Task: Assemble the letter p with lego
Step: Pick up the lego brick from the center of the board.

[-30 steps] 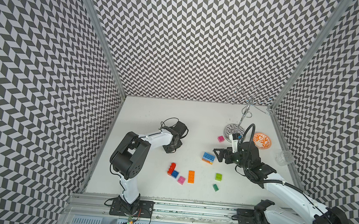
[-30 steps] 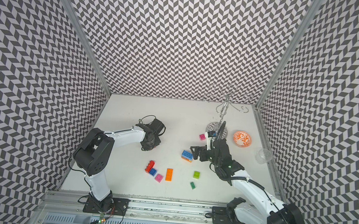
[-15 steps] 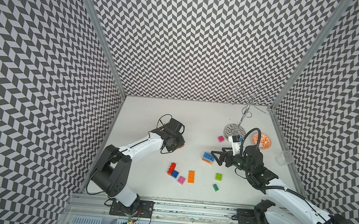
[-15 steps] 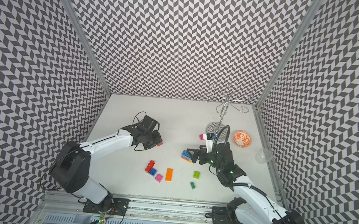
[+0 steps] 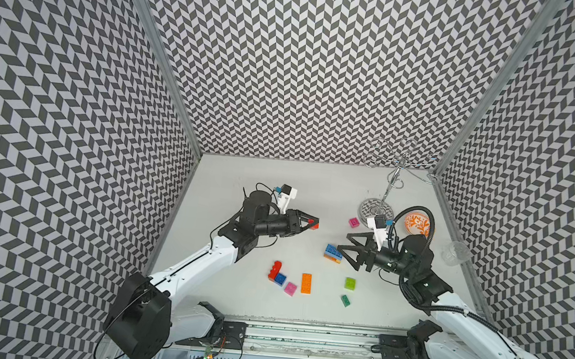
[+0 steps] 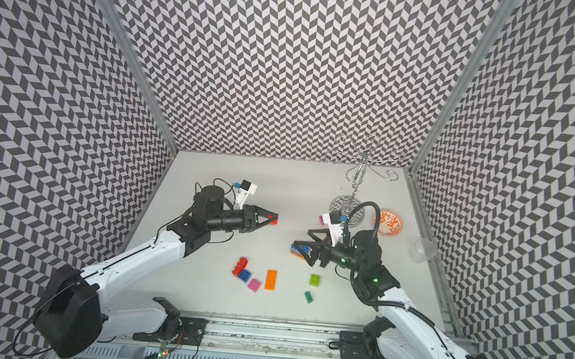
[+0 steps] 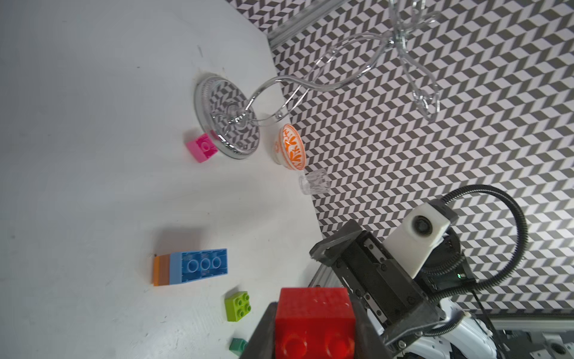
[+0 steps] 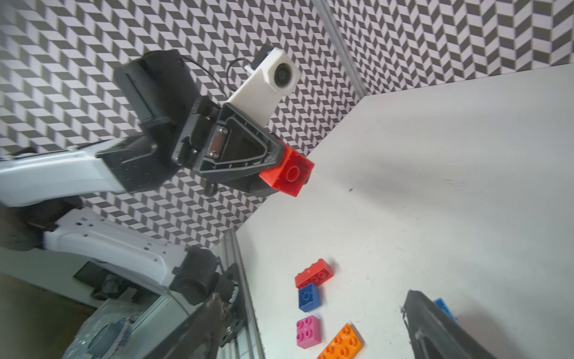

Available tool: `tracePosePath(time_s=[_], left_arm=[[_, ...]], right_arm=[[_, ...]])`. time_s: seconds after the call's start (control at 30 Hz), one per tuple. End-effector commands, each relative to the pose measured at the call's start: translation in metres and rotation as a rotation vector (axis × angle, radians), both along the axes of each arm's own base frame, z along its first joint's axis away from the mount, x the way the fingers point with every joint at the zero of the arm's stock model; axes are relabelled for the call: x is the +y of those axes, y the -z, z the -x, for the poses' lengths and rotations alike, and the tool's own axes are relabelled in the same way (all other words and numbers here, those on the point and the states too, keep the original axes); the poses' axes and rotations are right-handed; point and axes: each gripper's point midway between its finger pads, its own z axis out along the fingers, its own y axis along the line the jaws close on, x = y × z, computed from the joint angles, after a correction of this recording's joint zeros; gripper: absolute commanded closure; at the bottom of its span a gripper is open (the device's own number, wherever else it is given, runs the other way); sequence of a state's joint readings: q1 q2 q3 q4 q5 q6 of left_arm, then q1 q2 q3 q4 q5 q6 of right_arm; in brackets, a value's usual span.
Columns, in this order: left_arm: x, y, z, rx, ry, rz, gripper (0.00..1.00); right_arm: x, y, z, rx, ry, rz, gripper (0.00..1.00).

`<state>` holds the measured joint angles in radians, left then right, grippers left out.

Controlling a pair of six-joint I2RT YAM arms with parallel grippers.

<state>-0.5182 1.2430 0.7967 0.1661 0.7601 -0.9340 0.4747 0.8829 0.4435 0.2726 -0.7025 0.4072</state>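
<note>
My left gripper (image 5: 311,222) is shut on a red lego brick (image 5: 314,225), held above the table left of centre; in the left wrist view the brick (image 7: 313,306) fills the gap between the dark fingers (image 7: 264,332). My right gripper (image 5: 345,246) stands open, level with a blue-topped stack of lego (image 5: 333,253) with light blue, brown and orange layers (image 7: 189,267), which lies just beside its fingertips. Loose on the table lie a red oblong (image 5: 275,270), a blue square (image 5: 280,279), a pink square (image 5: 290,289), an orange oblong (image 5: 306,283), a lime square (image 5: 350,283) and a small green brick (image 5: 345,300).
Another pink brick (image 5: 354,222) lies beside the round base of a chrome wire stand (image 5: 377,208) at the back right. An orange-patterned bowl (image 5: 417,225) and a clear cup (image 5: 455,252) sit along the right wall. Patterned walls close in three sides.
My left arm has stretched out toward the middle of the table, carrying the red brick to the right. My right gripper has shifted slightly left toward the blue-topped stack.
</note>
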Motion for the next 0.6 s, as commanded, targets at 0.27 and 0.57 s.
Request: tracePosePath(time_s=[0.27, 0.57], left_arm=[[-0.012, -0.011, 0.058, 0.123, 0.374, 0.178, 0.72], [-0.006, 0.008, 0.082, 0.33, 0.455, 0.189, 0.71]], right_arm=[[-0.004, -0.059, 0.023, -0.507, -0.022, -0.107, 0.24], [0.027, -0.055, 0.034, -0.649, -0.064, -0.037, 0.26]])
